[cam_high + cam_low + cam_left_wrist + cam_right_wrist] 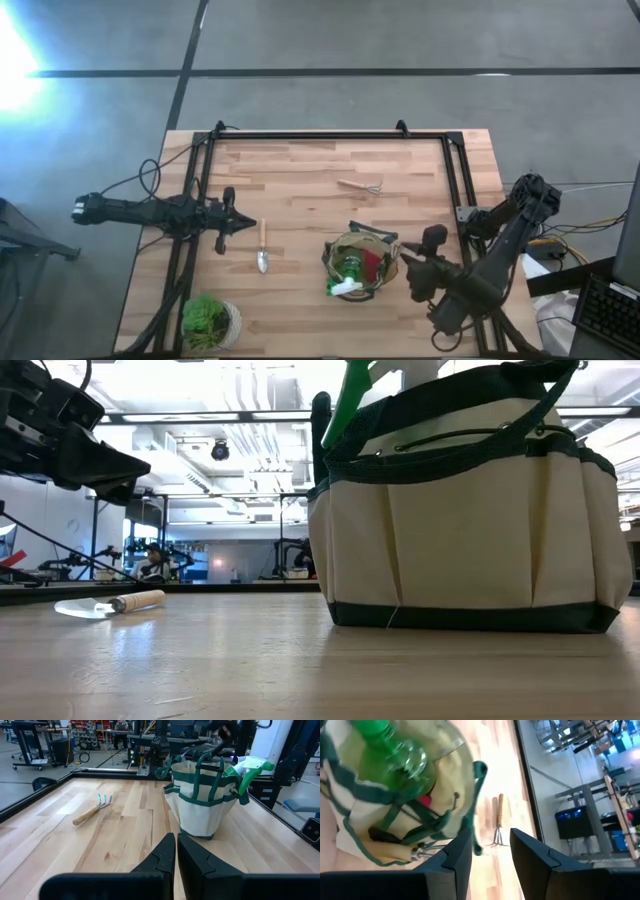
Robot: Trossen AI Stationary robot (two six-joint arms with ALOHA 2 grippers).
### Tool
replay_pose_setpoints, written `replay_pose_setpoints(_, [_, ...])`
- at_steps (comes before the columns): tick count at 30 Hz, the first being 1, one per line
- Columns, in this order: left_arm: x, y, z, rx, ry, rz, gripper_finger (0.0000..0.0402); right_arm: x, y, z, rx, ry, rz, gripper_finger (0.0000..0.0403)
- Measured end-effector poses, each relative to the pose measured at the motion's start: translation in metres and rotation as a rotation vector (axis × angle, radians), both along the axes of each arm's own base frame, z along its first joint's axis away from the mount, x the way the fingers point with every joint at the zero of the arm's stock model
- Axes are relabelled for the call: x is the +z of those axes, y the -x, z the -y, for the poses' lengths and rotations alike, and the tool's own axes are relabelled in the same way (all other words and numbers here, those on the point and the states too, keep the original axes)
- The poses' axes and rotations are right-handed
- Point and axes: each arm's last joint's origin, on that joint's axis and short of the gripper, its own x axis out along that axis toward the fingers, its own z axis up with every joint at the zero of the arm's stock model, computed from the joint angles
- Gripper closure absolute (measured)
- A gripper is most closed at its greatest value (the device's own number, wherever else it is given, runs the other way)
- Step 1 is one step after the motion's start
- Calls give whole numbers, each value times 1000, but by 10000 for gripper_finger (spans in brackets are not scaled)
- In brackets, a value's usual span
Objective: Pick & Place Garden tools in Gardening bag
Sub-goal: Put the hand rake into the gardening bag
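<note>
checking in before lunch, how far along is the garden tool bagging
Done: the green spray bottle, a rake fork and a pink-red item sit in the gardening bag. In hand: nothing; the right gripper is beside the bag, fingers open and empty. Left: the trowel and the other rake fork lie on the table.

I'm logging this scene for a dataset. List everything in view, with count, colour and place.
gardening bag: one, tan with dark green trim, on the table's right half near the front edge.
spray bottle: one, green with white nozzle, standing in the bag.
red item: one, in the bag beside the bottle.
trowel: one, silver blade and wooden handle, flat on the table left of the bag.
rake forks: two, wooden handles, one flat on the table behind the bag, one in the bag.
plant: one, leafy green in a pale pot, front left corner.
table: one, light wood.
left gripper: shut, empty, left of the trowel.
right gripper: open, empty, at the bag's right side.
</note>
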Motion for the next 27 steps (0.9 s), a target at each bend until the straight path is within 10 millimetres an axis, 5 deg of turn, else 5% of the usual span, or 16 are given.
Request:
replay_pose_setpoints(6, [0,0,0,0,0,1,378,34,8,26,-63,-84,50,290])
replay_pose_setpoints(16, [0,0,0,0,0,1,378,77,31,117,-211,-258,167,311])
replay_pose_setpoints(27, [0,0,0,0,0,2,378,97,11,165,137,-478,175,332])
